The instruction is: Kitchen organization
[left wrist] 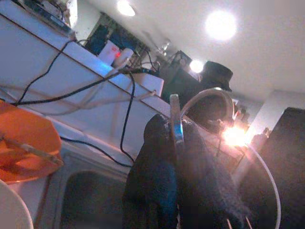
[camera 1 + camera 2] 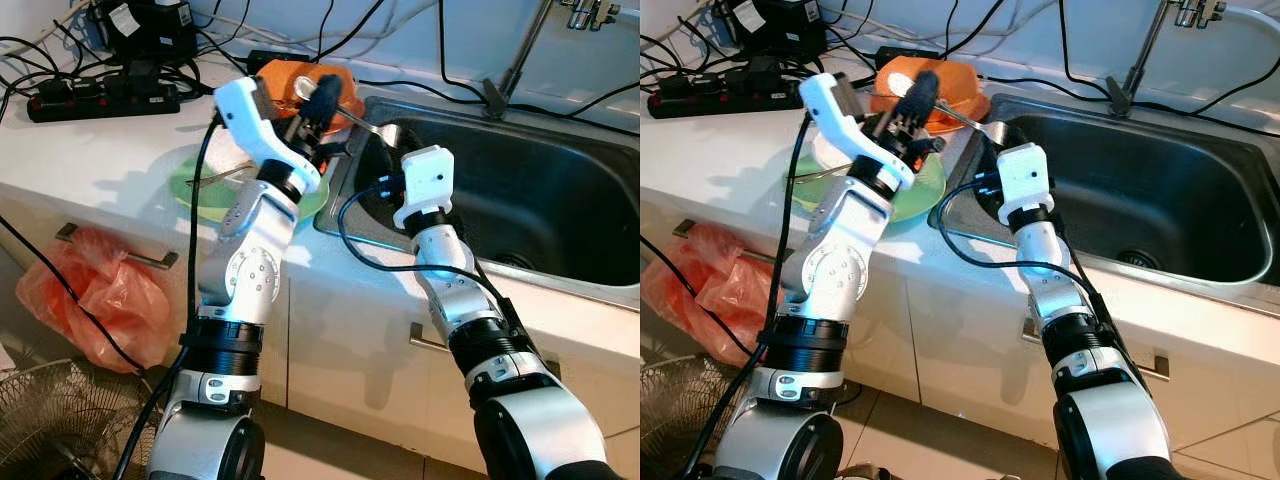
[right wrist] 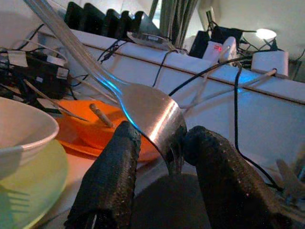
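A metal fork [image 2: 372, 126] hangs in the air over the sink's left rim, and both arms meet at it. My left gripper [image 2: 322, 100] is raised in front of the orange plate [image 2: 285, 78] and is shut on the fork's thin handle [image 1: 175, 123]. My right gripper [image 3: 162, 143] reaches in from the sink side. The fork's head [image 3: 155, 117] sits between its two black fingers [image 3: 112, 176], and both seem to touch it. The right wrist housing [image 2: 425, 180] hides those fingers in the eye views.
A green plate [image 2: 195, 190] holding a white bowl [image 3: 21, 126] lies on the white counter under my left arm. The steel sink [image 2: 560, 215] lies to the right, its faucet [image 2: 520, 60] behind. A power strip [image 2: 100, 97] and cables line the back. An orange bag [image 2: 90, 290] hangs below.
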Tool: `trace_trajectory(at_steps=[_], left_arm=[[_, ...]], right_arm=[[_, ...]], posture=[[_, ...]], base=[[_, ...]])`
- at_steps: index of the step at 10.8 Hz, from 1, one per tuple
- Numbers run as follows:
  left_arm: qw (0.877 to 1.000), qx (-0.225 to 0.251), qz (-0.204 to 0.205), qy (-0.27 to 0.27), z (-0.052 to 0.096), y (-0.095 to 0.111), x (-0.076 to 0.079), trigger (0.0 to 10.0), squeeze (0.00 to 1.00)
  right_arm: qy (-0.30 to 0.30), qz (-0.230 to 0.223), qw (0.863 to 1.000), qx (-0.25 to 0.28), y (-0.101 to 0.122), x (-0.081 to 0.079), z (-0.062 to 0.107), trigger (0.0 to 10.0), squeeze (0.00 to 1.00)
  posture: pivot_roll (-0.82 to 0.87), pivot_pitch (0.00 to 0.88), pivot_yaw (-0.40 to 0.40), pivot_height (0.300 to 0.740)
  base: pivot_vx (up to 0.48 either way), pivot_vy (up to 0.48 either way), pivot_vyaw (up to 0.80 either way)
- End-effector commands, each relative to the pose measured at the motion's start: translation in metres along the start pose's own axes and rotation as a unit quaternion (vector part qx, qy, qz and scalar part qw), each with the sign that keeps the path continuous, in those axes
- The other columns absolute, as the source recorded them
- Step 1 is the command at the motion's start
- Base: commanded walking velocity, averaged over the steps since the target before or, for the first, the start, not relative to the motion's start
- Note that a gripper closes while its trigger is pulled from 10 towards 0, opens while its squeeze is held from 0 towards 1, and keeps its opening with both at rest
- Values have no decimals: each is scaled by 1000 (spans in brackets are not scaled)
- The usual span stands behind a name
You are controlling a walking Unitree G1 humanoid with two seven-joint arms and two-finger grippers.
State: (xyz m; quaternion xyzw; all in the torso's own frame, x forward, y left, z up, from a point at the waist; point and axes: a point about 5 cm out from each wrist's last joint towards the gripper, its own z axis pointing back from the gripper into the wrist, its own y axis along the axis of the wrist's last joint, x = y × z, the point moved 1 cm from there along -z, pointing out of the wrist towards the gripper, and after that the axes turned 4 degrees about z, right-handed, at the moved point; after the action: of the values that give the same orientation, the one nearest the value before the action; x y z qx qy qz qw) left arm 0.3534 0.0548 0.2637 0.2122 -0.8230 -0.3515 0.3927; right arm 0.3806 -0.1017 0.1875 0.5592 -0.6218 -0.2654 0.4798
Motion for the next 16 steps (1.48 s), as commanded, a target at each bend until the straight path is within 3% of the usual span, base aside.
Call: trace_trajectory(at_steps=[1, 2, 3, 4, 5, 9, 10, 16], left_arm=[[1000, -21, 16, -7, -1, -15, 11, 10000, 0], [1000, -25, 15, -4, -1, -16, 10, 10000, 0], [1000, -27, 14, -3, -1, -17, 10, 10000, 0], [999, -30, 12, -2, -1, -17, 10, 10000, 0], [999, -33, 10, 1, -1, -18, 10, 10000, 0], [999, -41, -17, 9, -1, -21, 7, 10000, 0], [999, -39, -19, 9, -1, -21, 6, 10000, 1000], [998, -58, -32, 14, 1, -27, 5, 10000, 1000]], right_arm=[[-15, 0, 1000, 4, 5, 7, -6, 10000, 0], [-18, 0, 1000, 3, 5, 8, -6, 7333, 0], [-20, 1, 1000, 1, 4, 8, -6, 2745, 0], [-22, 2, 1000, 0, 4, 9, -6, 627, 0], [-22, 1, 1000, 0, 4, 9, -7, 0, 0], [-22, 0, 1000, 0, 4, 8, -7, 0, 0], [-23, 0, 1000, 0, 4, 8, -6, 0, 0], [-23, 0, 1000, -8, 1, 9, -6, 0, 0]], posture=[[59, 38, -29, 740], [58, 38, -28, 740], [58, 38, -28, 740], [58, 38, -28, 740], [59, 38, -28, 740], [56, 31, -25, 740], [56, 30, -24, 740], [59, 34, -28, 740]], base=[[0, 0, 0], [0, 0, 0], [0, 0, 0], [0, 0, 0], [0, 0, 0], [0, 0, 0], [0, 0, 0], [0, 0, 0]])
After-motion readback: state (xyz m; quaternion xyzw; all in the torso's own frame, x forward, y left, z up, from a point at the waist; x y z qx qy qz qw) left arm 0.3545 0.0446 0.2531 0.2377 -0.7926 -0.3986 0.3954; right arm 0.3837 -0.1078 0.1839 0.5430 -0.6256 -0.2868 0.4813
